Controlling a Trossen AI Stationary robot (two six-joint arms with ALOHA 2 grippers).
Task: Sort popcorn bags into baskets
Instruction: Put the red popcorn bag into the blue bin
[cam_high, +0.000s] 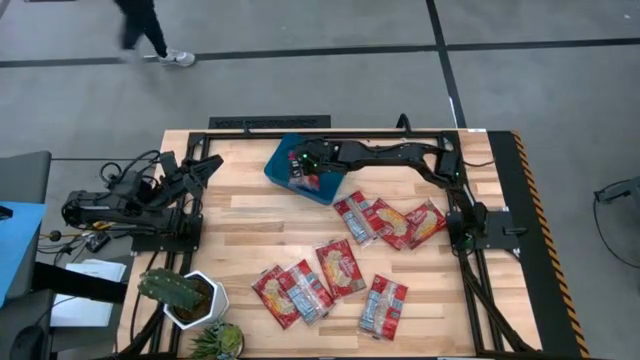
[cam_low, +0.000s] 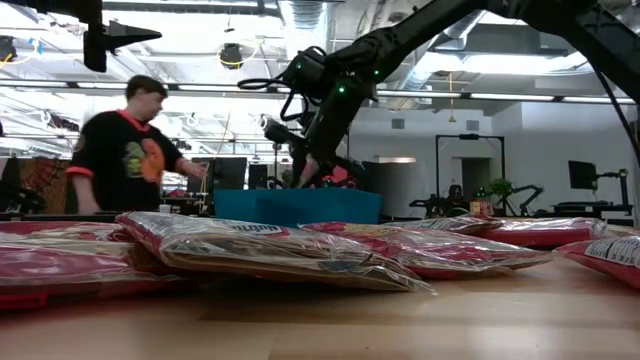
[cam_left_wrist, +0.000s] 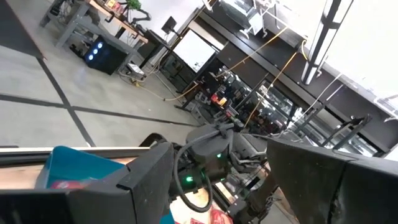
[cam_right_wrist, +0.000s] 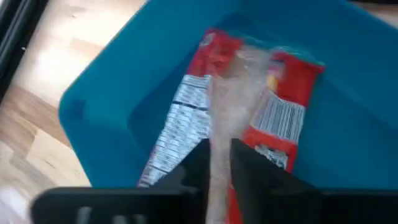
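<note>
Your right gripper (cam_high: 300, 170) hangs over the teal bin (cam_high: 281, 152) near the far edge of the table (cam_high: 240, 215), its arm stretched across from the right side. The two fingers (cam_right_wrist: 249, 171) are nearly closed, pinching the clear crinkly seam of a popcorn bag (cam_right_wrist: 289, 93) that hangs down into the bin; its back shows white panels with barcodes. The bin is smooth plastic with rounded corners and sloping walls.

Around it, three flat bags (cam_high: 392, 222) lie overlapping just right of the bin, near the right arm's base. Four more bags (cam_high: 318, 282) are spread across the near half of the pale wood planks, well apart from the bin. From table height, their glossy, wrinkled wrappers (cam_low: 250, 250) fill the foreground and hide the lower part of the bin.

Your left gripper (cam_high: 207, 165) waits folded at the table's left side, fingers spread apart and empty. A spiky cactus (cam_high: 172, 290) in a white pot sits at the near left corner. A person (cam_low: 130, 150) in a dark shirt stands beyond the table.
</note>
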